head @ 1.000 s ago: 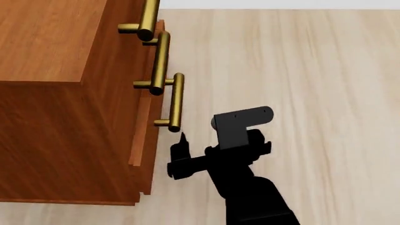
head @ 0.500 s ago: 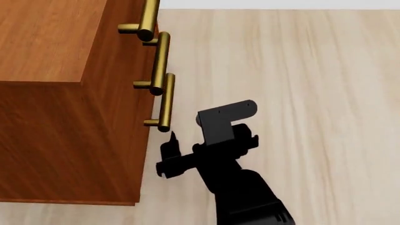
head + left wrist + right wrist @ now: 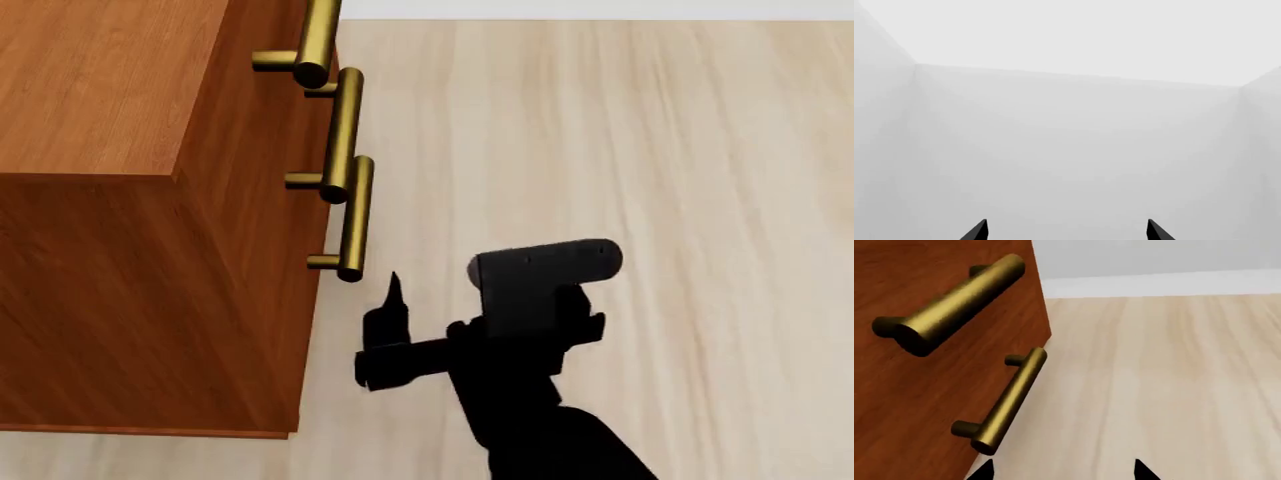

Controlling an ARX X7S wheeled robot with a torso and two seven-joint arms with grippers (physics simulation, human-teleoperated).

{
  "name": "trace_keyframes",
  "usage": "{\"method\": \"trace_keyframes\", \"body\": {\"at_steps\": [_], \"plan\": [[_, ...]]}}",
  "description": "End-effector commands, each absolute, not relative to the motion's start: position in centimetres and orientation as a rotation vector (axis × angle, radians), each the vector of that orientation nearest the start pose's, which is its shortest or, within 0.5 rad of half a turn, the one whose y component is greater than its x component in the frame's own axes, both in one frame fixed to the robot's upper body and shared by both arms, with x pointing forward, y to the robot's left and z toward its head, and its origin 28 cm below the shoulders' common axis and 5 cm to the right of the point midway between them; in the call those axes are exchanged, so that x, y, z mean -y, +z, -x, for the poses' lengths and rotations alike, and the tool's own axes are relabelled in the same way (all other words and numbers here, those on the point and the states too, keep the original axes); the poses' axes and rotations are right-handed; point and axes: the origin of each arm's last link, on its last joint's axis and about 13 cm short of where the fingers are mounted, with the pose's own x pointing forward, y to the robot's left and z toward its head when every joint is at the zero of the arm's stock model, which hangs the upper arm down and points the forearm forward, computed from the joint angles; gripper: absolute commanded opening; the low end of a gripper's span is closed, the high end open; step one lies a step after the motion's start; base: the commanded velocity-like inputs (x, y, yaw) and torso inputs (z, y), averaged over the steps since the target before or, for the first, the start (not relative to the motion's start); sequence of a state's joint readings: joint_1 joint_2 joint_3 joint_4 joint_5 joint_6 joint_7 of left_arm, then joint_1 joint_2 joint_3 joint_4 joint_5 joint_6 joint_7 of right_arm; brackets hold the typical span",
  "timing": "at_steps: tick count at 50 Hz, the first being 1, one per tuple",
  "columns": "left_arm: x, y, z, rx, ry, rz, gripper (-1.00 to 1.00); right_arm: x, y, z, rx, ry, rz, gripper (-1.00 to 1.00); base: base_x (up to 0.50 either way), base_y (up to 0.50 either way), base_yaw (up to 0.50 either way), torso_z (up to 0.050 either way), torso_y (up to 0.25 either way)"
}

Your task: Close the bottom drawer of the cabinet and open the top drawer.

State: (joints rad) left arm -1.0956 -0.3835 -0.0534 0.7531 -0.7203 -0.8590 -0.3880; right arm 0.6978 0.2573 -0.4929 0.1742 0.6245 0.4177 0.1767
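My right tool (image 3: 384,330) hangs released just off the bottom drawer (image 3: 304,330), whose front sits flush in the reddish wood-grain cabinet (image 3: 107,100). Its round brass bar handle (image 3: 355,220) shines. The top drawer (image 3: 274,30) is cropped. My left tool (image 3: 1066,231), spread wide, faces blank grey walls.
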Motion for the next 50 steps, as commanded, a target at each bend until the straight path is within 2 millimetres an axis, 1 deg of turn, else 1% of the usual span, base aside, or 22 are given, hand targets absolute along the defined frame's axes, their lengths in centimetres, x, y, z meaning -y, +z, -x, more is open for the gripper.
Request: {"method": "trace_keyframes", "body": {"at_steps": [1,3,5,7,11,13,18,22,26,29,30,36,40,50], "plan": [[-23.1,35.8,-22.1,0.902,-0.104,0.057,1.00,8.2,13.8,-30.2,0.004,0.203,-0.235,1.00,0.00,0.00,0.00,0.000,0.000],[-23.1,35.9,-22.1,0.902,-0.106,0.059,1.00,8.2,14.1,-30.0,0.014,0.194,-0.242,1.00,0.00,0.00,0.00,0.000,0.000],[-23.1,36.0,-22.1,0.903,-0.107,0.061,1.00,8.2,14.5,-29.7,0.029,0.197,-0.294,1.00,0.00,0.00,0.00,0.000,0.000],[-23.1,36.0,-22.1,0.905,-0.106,0.063,1.00,8.2,15.1,-29.4,0.040,0.189,-0.283,1.00,0.00,0.00,0.00,0.000,0.000],[-23.1,36.0,-22.1,0.904,-0.106,0.064,1.00,7.9,16.1,-29.1,0.068,0.189,-0.331,1.00,0.00,0.00,0.00,0.000,0.000],[-23.0,36.0,-22.1,0.903,-0.109,0.066,1.00,7.9,16.6,-29.0,0.084,0.151,-0.329,1.00,0.00,0.00,0.00,0.000,0.000],[-22.9,35.9,-22.1,0.902,-0.114,0.065,1.00,7.7,18.0,-29.0,0.104,0.144,-0.477,1.00,0.00,0.00,0.00,0.000,0.000],[-22.9,36.0,-22.1,0.903,-0.113,0.064,1.00,7.7,18.5,-29.0,0.112,0.139,-0.520,1.00,0.00,0.00,0.00,0.000,0.000],[-23.0,36.1,-22.0,0.906,-0.109,0.066,1.00,7.9,19.4,-28.9,0.132,0.132,-0.625,1.00,0.00,0.00,0.00,0.000,0.000],[-22.9,36.1,-22.0,0.906,-0.111,0.064,1.00,7.9,20.0,-28.7,0.153,0.128,-0.658,1.00,0.00,0.00,0.00,0.000,0.000],[-22.9,36.0,-22.0,0.906,-0.113,0.064,1.00,7.9,20.6,-28.6,0.166,0.136,-0.664,1.00,0.00,0.00,0.00,0.000,0.000],[-22.9,36.0,-22.1,0.904,-0.113,0.061,1.00,7.5,22.1,-28.0,0.193,0.168,-0.739,1.00,0.00,0.00,0.00,0.000,0.000],[-22.9,36.0,-22.0,0.905,-0.114,0.058,1.00,7.2,22.8,-27.7,0.190,0.189,-0.829,1.00,0.00,0.00,0.00,0.000,0.000],[-22.9,36.0,-22.1,0.907,-0.114,0.054,1.00,6.2,24.6,-27.1,0.177,0.278,-0.963,1.00,0.00,0.00,0.00,0.000,0.000]]}}
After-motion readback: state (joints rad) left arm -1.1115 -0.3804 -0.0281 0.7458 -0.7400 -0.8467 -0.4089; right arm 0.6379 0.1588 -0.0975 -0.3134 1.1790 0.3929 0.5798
